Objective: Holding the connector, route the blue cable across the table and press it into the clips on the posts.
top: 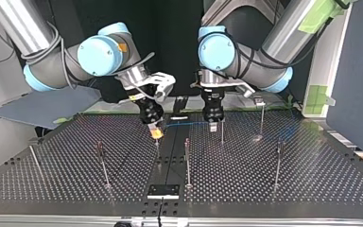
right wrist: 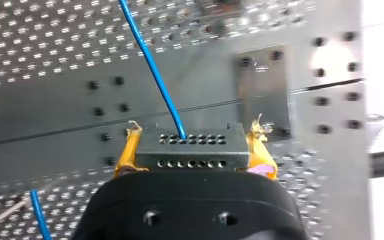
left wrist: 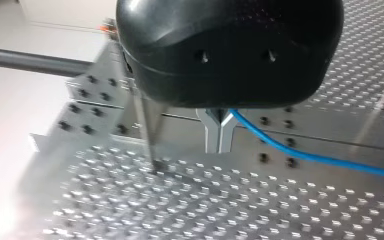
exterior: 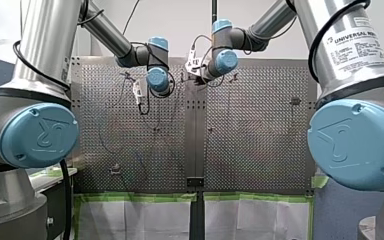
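Yellow-padded right pincer (right wrist: 195,146) pinches connector (right wrist: 200,156); left pincer (left wrist: 220,132) pinches blue cable (left wrist: 300,152); label (exterior: 357,45) reads "UNIVERSAL".

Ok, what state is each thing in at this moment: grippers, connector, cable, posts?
right gripper, shut on the connector
left gripper, shut on the blue cable
connector, held, cable plugged into its face
blue cable, strung between both grippers above the table
posts, upright

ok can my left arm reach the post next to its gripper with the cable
Likely yes: the left gripper grips the blue cable and the post stands close beside it, nothing between them.
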Controlling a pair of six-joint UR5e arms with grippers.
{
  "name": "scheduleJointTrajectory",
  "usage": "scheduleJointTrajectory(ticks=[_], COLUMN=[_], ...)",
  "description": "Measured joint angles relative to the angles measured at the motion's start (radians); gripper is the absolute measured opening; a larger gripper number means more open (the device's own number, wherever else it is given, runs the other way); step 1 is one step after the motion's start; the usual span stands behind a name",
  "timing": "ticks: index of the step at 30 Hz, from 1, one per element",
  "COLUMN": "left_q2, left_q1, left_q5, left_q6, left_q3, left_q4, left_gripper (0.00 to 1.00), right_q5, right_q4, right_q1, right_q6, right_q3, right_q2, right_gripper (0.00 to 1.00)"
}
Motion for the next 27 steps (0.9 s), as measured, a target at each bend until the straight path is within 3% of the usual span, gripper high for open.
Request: scheduleJointTrajectory(ticks=[8,18,27], left_q2=[0.066,0.135,0.099], left_q1=[0.005,0.007,0.011], left_q5=[0.008,0.02,0.022], left_q6=[-0.001,0.0,0.0], left_q3=[0.027,0.05,0.049], left_q4=[0.022,0.005,0.005], left_gripper=[0.0,0.0,0.0], right_q5=[-0.009,-0.022,-0.023], right_q4=[0.001,0.004,0.007], right_q1=[-0.011,-0.023,-0.025], right_q6=[0.0,0.004,0.001], right_q3=[-0.001,-0.001,0.006], right_q2=[-0.074,-0.157,-0.137], right_gripper=[0.0,0.0,0.0])
